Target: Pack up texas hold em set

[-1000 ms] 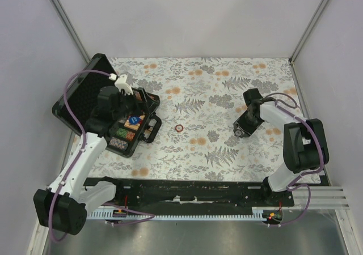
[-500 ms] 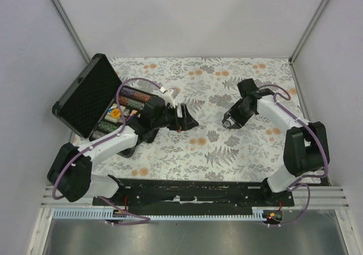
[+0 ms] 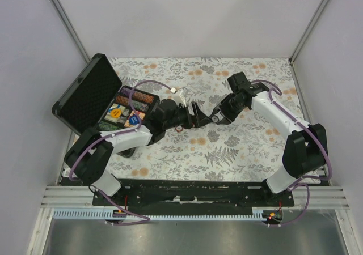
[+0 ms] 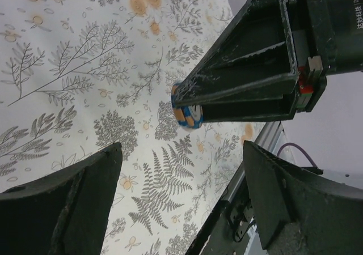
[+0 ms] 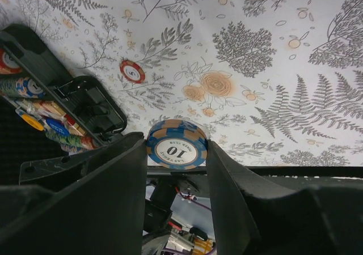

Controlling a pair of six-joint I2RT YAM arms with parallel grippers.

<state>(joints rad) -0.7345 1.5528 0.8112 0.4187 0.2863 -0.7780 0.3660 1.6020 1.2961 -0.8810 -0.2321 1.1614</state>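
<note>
desk (image 3: 244,153): covered with a white cloth printed with grey ferns and orange flowers; carries everything listed below.
case (image 3: 85,96): black, at the desk's left edge, open; lid leaned back to the left, tray part on the cloth and partly filled.
left gripper (image 4: 181,148): reached out over the middle of the desk, fingers spread wide, holding nothing; pointed at the right gripper's chip, apart from it.
right gripper (image 5: 176,141): reached in from the right to meet the left one, closed partway on the blue-and-orange chip, above the cloth.
chip rows (image 3: 136,98): striped, lying on edge in the far part of the case tray.
discs (image 5: 57,124): one blue, one yellow beside it, in the near part of the tray among other small pieces too blurred to name.
blue-and-orange chip (image 5: 176,148): marked 10, pinched by its rim between the right gripper's fingers, face toward the wrist camera.
red-and-white chip (image 5: 132,71): flat on the cloth, alone, near the case's open side, by the left arm's wrist.
</note>
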